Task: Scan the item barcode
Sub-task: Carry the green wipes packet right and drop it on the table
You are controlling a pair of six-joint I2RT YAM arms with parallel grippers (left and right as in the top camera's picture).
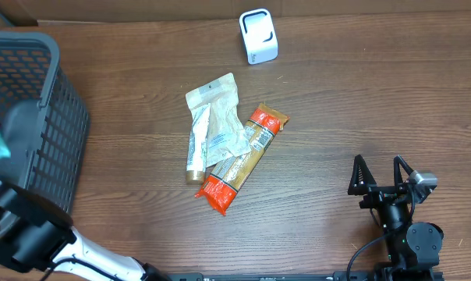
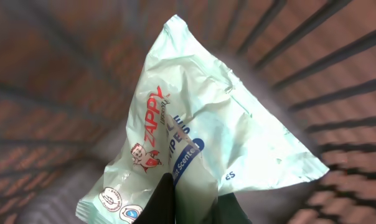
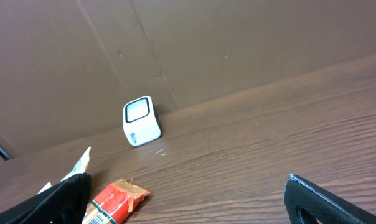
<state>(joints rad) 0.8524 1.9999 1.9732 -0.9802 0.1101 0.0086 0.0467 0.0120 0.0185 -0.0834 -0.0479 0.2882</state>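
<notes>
Table (image 1: 337, 101) is occupied at left by a black mesh basket (image 1: 60, 133). A loose pile is seen mid-table: pouch (image 1: 220, 105), orange-ended packet (image 1: 243, 160), tube (image 1: 196, 148). A Zappy wipes pack (image 2: 200, 143) is pinched at its lower edge by the left gripper (image 2: 194, 202), jaws clamped tight, w/ basket walls around it, well apart from the white barcode scanner (image 1: 258, 36). It is prob. being lifted out of the basket. Right gripper (image 1: 379, 165) is spread wide, empty, parked at right, prob. for clearance.

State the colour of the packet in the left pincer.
Pale mint-green plastic packet, red and blue print; clearest in the left wrist view.
</notes>
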